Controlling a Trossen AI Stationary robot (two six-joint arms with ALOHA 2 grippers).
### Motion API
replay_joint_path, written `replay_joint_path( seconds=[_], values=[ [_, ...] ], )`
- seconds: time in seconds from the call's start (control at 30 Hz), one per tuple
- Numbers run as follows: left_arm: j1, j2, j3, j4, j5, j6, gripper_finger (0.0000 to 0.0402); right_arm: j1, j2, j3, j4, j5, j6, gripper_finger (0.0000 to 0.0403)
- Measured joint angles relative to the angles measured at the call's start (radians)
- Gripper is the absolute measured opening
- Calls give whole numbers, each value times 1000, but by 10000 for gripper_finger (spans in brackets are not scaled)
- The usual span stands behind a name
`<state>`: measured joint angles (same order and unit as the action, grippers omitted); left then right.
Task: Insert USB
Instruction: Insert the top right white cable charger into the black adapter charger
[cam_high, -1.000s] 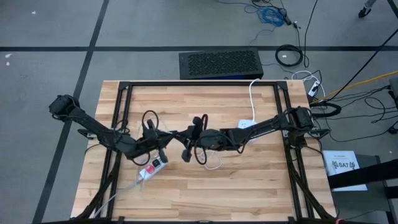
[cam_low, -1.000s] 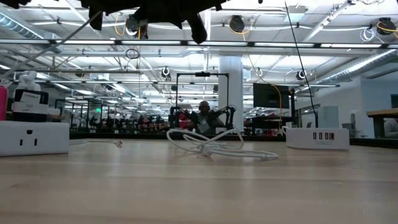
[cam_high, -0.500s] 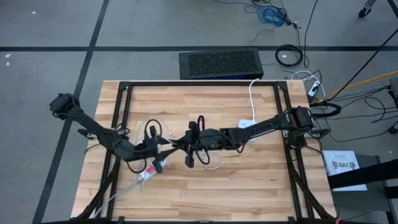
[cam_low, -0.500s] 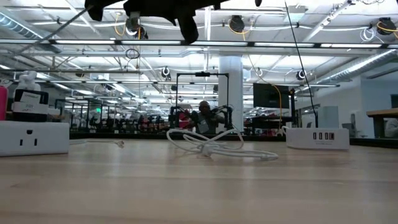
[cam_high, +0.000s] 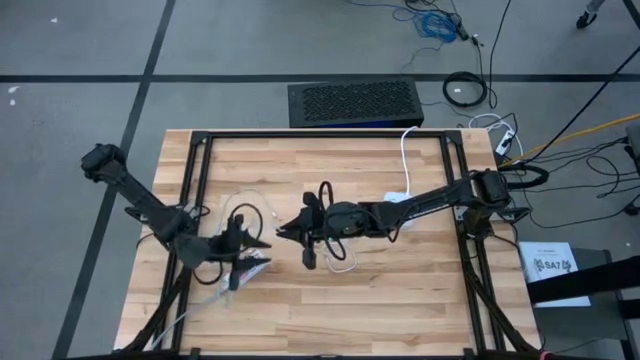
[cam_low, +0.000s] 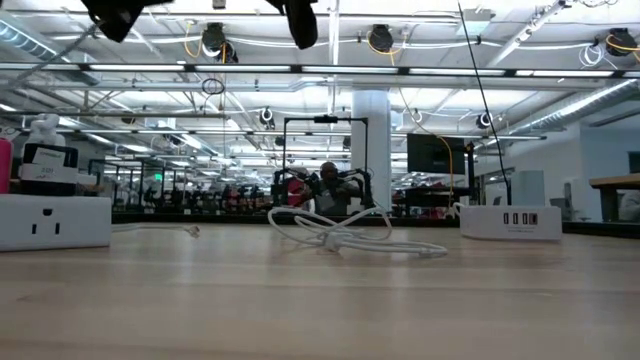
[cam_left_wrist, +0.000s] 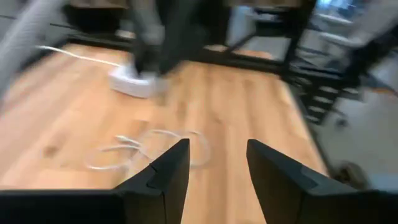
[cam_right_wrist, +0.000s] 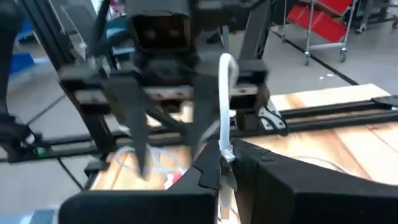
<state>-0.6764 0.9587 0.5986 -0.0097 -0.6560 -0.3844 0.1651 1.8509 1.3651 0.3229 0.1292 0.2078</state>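
Right claw (cam_right_wrist: 225, 163) pinches the white USB cable (cam_right_wrist: 225, 99) above the worktop (cam_high: 400, 290); left claw (cam_left_wrist: 216, 163) hangs spread, empty.

Open left tool (cam_left_wrist: 216, 163) above looped white cable (cam_left_wrist: 146, 148) on table (cam_left_wrist: 242, 106).

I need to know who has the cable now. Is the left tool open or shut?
Open: in its wrist view the left tool shows a clear gap between its fingers, with nothing in it.

A white sheet (cam_high: 552, 266) on the floor right of the table reads roughly "SA7"; nothing else legible.
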Motion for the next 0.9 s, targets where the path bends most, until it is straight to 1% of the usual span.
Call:
replay_joint_path(
  seconds=[0.07, 0.13, 0.2, 0.3, 0.4, 0.43, 0.5, 0.57, 0.63, 0.7, 0.77, 0.9],
  values=[
    [-36, -7, 1, -2, 30, -2, 166, -3, -7, 0, -24, -4, -14, 0],
    [-78, -8, 14, -23, 31, -4, 159, -12, -19, -1, -39, -6, -27, 0],
    [-122, -8, 50, -84, 26, -35, 145, -25, -32, -1, -65, -5, -36, 0],
    [-179, 17, 123, -302, -4, -154, 111, -47, -34, -1, -114, -26, -37, 0],
    [-219, 69, 214, -521, -1, -284, 69, -72, -36, -2, -125, -57, -37, 0],
    [-229, 90, 243, -573, 19, -315, 55, -80, -37, -2, -125, -60, -37, 0],
    [-240, 138, 293, -652, 89, -346, 31, -98, -37, -2, -129, -89, -37, 0],
    [-253, 188, 333, -678, 182, -367, 12, -109, -37, -2, -138, -107, -37, 0],
    [-275, 234, 372, -708, 257, -415, 5, -118, -37, -2, -142, -114, -46, 0],
    [-309, 279, 407, -768, 283, -509, 5, -126, -37, -2, -148, -156, -55, 0],
    [-357, 325, 438, -863, 283, -627, 4, -133, -37, -2, -158, -185, -58, 0],
    [-475, 410, 461, -1079, 277, -992, 3, -147, -38, -2, -215, -191, -76, 0]
  ],
)
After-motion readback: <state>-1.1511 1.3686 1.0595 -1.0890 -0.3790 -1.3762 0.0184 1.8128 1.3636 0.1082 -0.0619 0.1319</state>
